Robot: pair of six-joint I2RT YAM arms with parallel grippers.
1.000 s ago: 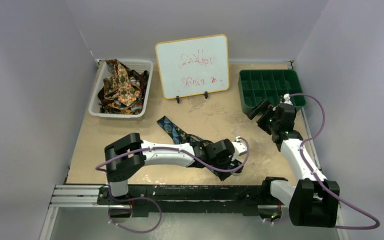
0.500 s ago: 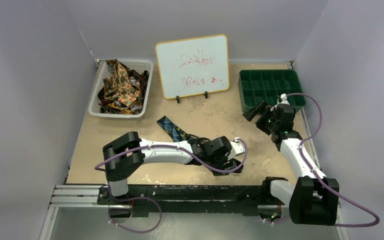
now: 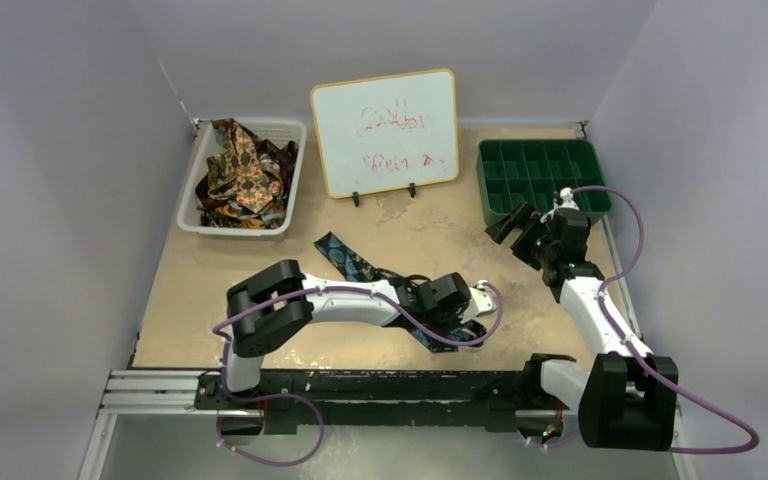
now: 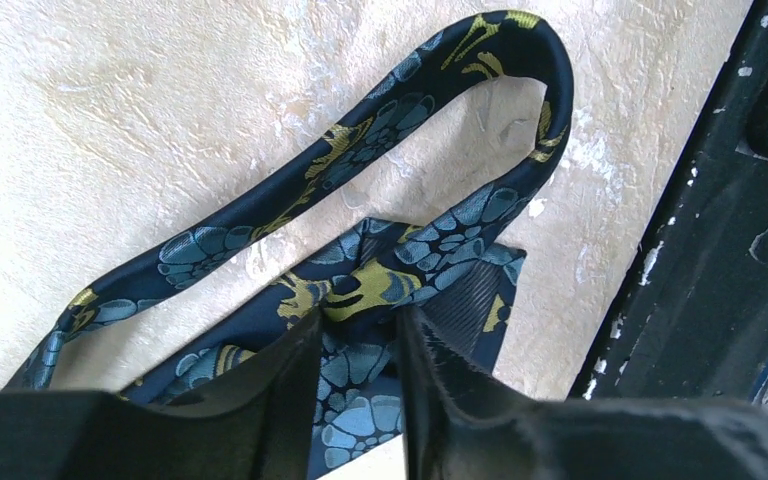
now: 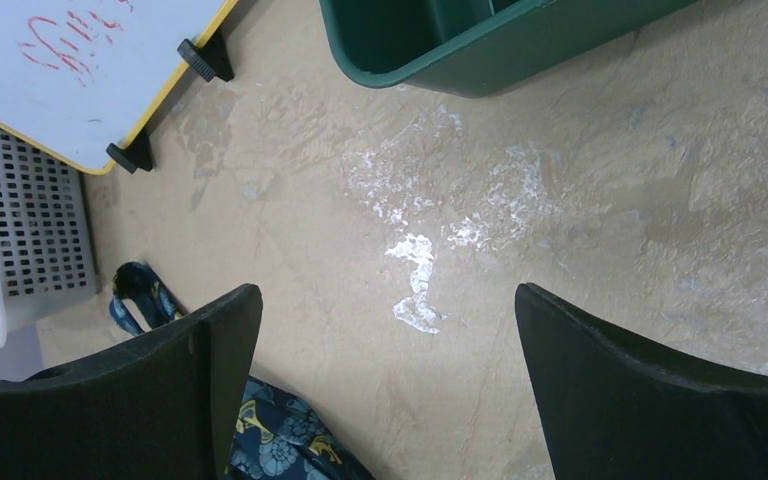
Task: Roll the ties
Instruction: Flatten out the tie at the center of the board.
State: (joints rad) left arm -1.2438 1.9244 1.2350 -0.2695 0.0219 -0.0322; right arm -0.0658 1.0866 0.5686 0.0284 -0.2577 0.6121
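Top view: a long dark navy necktie with blue-and-gold floral print (image 3: 343,257) lies slantwise on the beige desk (image 3: 410,225), its wide end toward the far left and the rest running under the left hand (image 3: 452,308) at near centre. More patterned brown and gold ties (image 3: 245,170) are heaped in the white slotted plastic basket (image 3: 188,205) at far left. The right hand (image 3: 516,222) hovers beside the green compartment tray (image 3: 485,190), well apart from the tie. Left wrist view: the tie's end is folded back in a loose loop beside the desk's near rail, and the fingers (image 4: 285,400) stand narrow with the crossed layers between them. I cannot tell whether the pinch is firm. Right wrist view: jaws spread wide and empty over bare desk, with a corner of the navy tie at the lower left. Judgement: the fabric looks light, limp and slick, so a roll should slump or spring open. Best held flat across the full width at the folded end, pinching all layers together.
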